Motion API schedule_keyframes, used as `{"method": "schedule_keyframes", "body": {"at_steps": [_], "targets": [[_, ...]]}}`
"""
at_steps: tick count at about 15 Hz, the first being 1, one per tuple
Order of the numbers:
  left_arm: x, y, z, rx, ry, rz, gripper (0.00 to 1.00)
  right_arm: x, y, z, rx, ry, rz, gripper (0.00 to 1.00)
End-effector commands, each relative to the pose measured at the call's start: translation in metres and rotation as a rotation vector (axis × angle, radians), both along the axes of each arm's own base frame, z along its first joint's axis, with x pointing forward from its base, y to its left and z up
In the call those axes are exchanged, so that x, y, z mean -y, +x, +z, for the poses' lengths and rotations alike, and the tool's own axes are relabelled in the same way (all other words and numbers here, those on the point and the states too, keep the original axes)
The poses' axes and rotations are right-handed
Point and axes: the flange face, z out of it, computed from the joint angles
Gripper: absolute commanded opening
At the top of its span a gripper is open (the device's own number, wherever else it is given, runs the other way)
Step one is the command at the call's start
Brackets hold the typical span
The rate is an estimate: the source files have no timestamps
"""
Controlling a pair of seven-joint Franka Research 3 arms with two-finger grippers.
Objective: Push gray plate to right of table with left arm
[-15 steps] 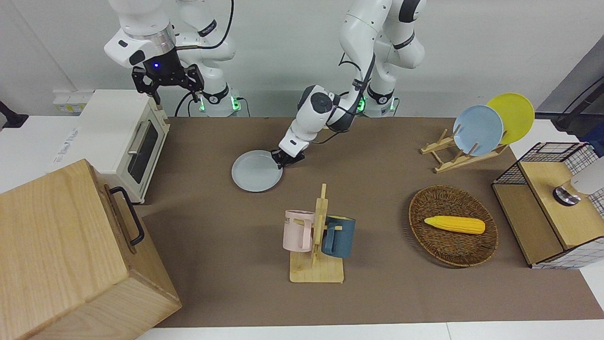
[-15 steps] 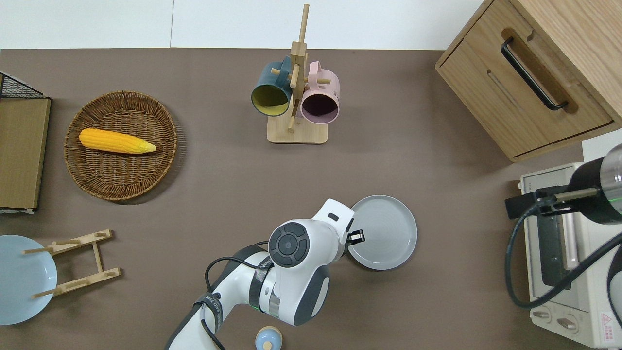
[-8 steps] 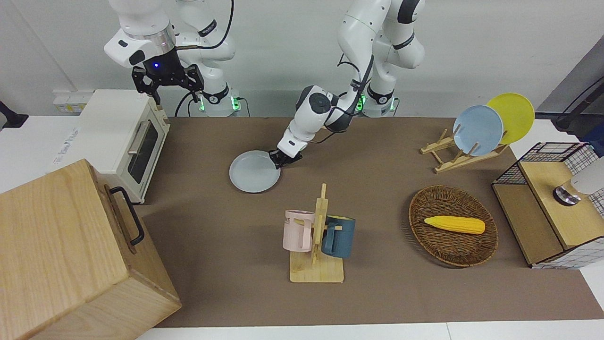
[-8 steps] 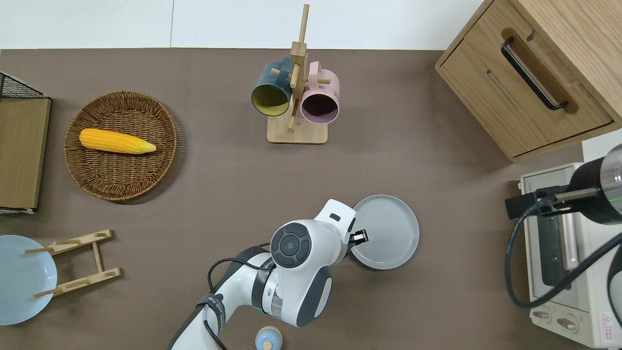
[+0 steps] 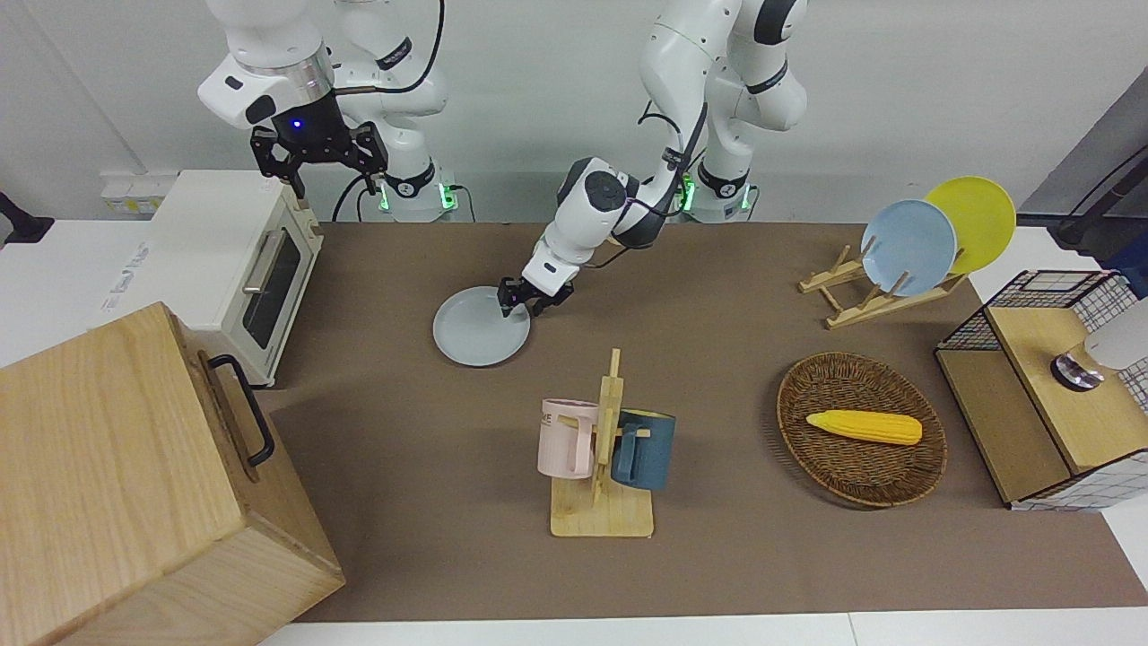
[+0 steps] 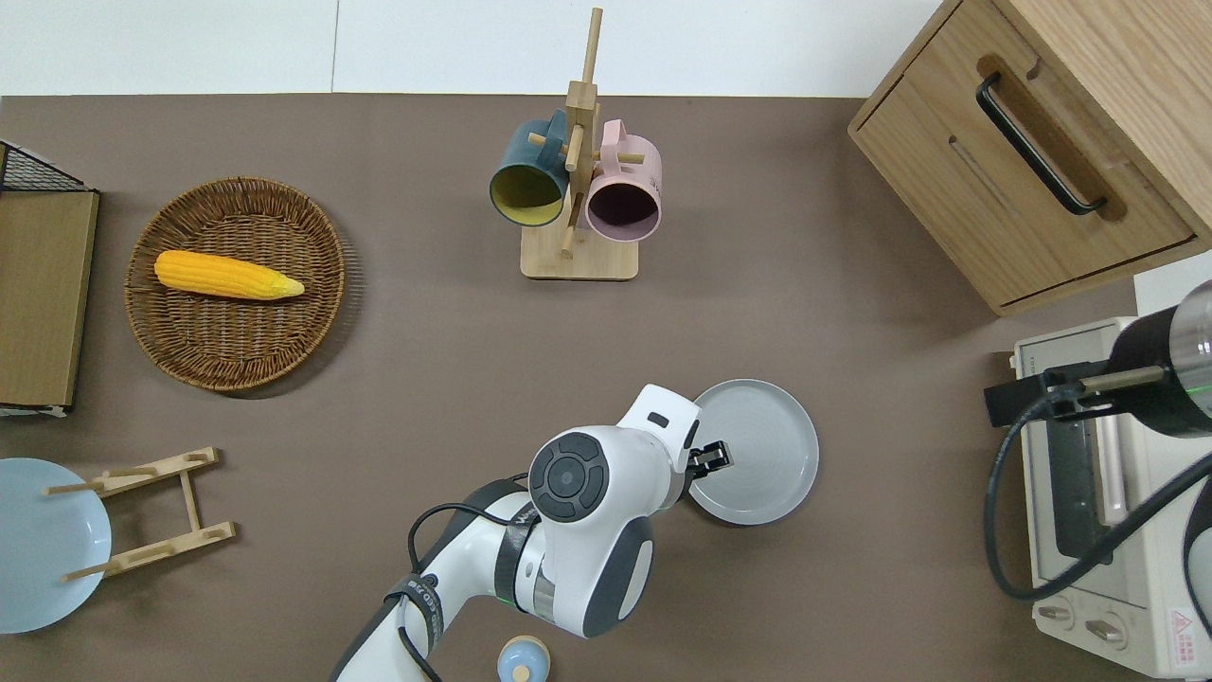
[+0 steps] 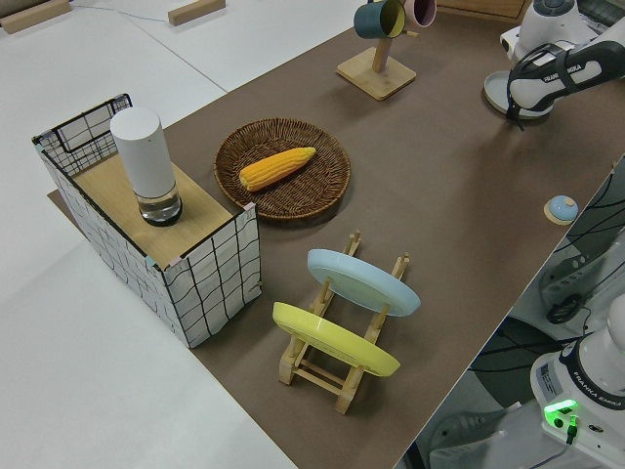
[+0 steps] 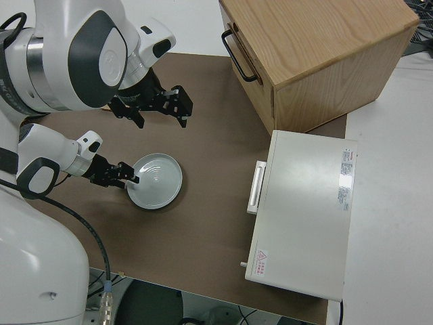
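- Nearest the robots on the counter (image 6: 833,587), your left claw (image 6: 712,458) sits low at the gray plate (image 6: 762,453), its tips on the rim toward the left arm's end. The fingers are spread.
- The left arm (image 6: 568,502) reaches out low, elbow bent, wrist angled down toward the right arm's end; the right arm is parked.
- The plate lies flat, roughly mid-counter, well apart from the toaster oven (image 6: 1098,493).
- Watch the tips: if they ride over the low rim, the plate probably stops or tips.
- Farther out stands the mug rack (image 6: 578,189); an off-centre push could swing the plate that way.
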Motion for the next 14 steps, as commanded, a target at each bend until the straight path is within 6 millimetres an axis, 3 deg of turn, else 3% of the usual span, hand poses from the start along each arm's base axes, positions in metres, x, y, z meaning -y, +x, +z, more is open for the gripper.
{"method": "schedule_keyframes", "body": {"at_steps": [1, 8, 14], "targets": [[-0.004, 0.0, 0.012, -0.01, -0.009, 0.0, 0.99, 0.003, -0.004, 0.004, -0.004, -0.012, 0.002, 0.996], [-0.039, 0.012, 0.031, -0.034, 0.017, -0.052, 0.99, 0.003, -0.004, 0.004, -0.004, -0.011, 0.002, 0.996], [-0.096, 0.035, 0.058, -0.04, 0.111, -0.081, 0.99, 0.003, -0.004, 0.004, -0.004, -0.011, 0.002, 0.996]]}}
